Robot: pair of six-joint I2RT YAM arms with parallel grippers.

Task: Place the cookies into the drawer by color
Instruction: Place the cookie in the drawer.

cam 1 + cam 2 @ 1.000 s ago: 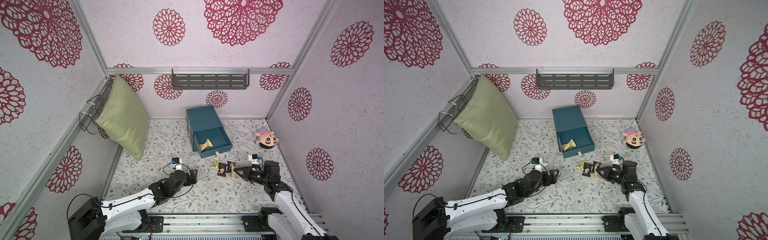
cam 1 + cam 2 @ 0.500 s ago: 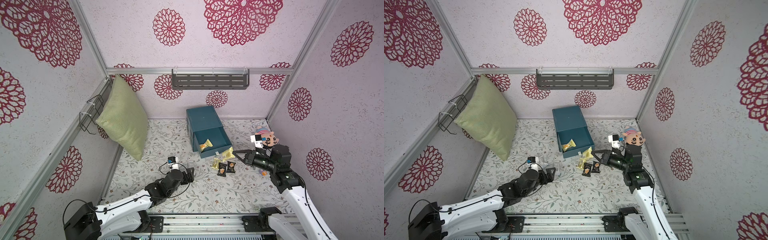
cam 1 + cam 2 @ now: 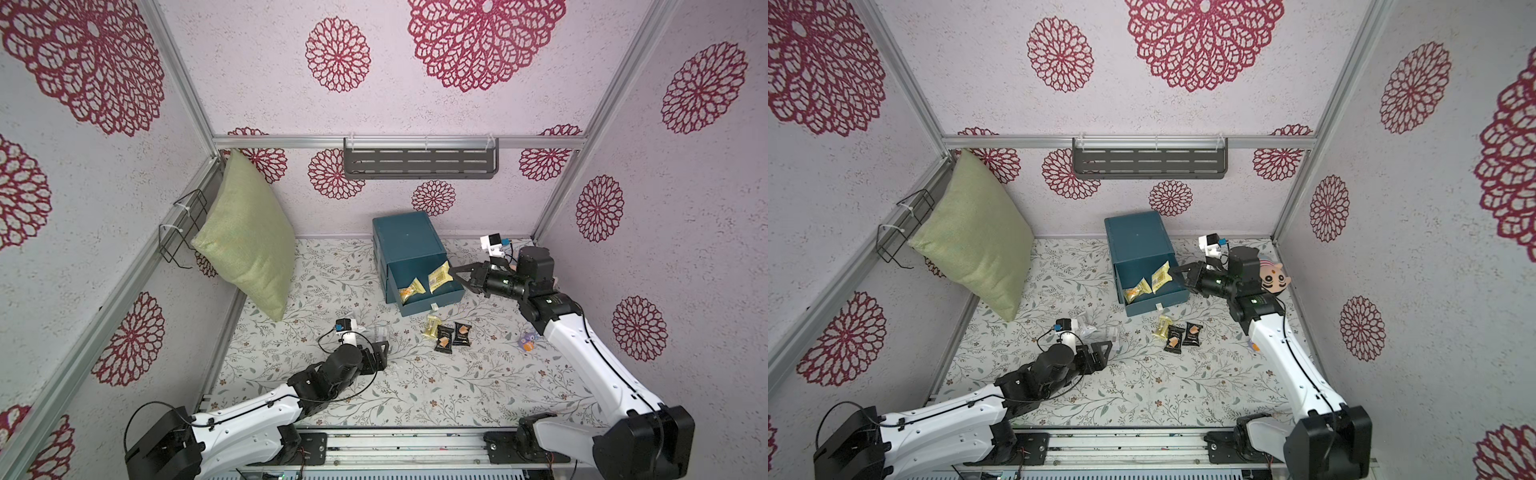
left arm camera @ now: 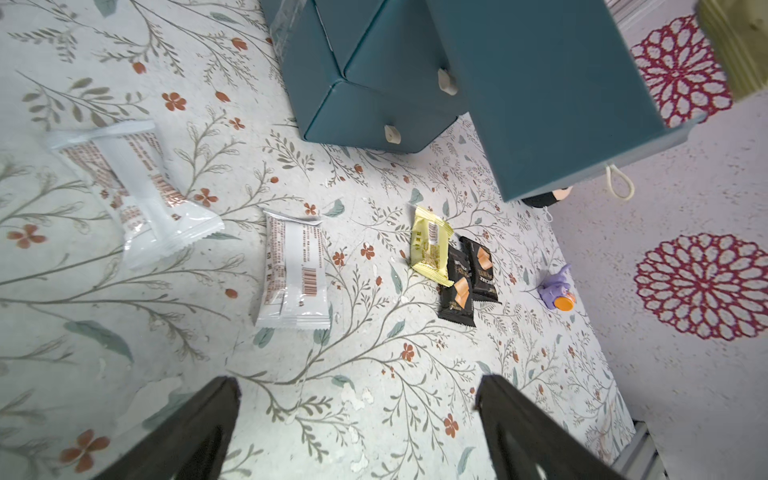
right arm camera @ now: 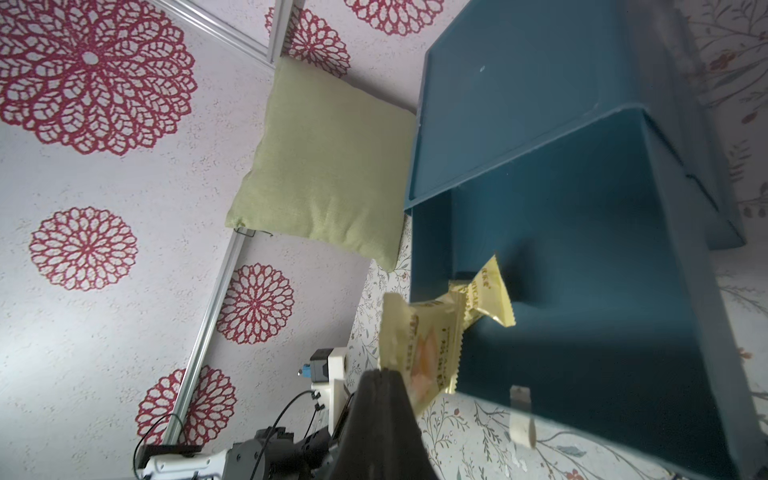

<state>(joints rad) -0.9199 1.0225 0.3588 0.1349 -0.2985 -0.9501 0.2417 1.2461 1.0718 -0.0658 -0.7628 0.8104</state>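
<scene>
Your right gripper [image 3: 451, 270] was clamped shut on a yellow cookie [image 3: 439, 277], holding it by one crimped end above the open top drawer [image 3: 432, 300] of the chest [image 3: 405, 237], close to the drawer's near side wall. A second yellow [image 3: 411, 289] lay inside that drawer. On the table [image 3: 415, 386], just in front of the chest, a third yellow [image 3: 431, 325] touched two black cookies [image 3: 444, 338] lying side by side. Two white packets [image 4: 295, 270] lay further along, near your left gripper [image 4: 357, 386]. Its jaws stood wide apart, empty, low over the table.
</scene>
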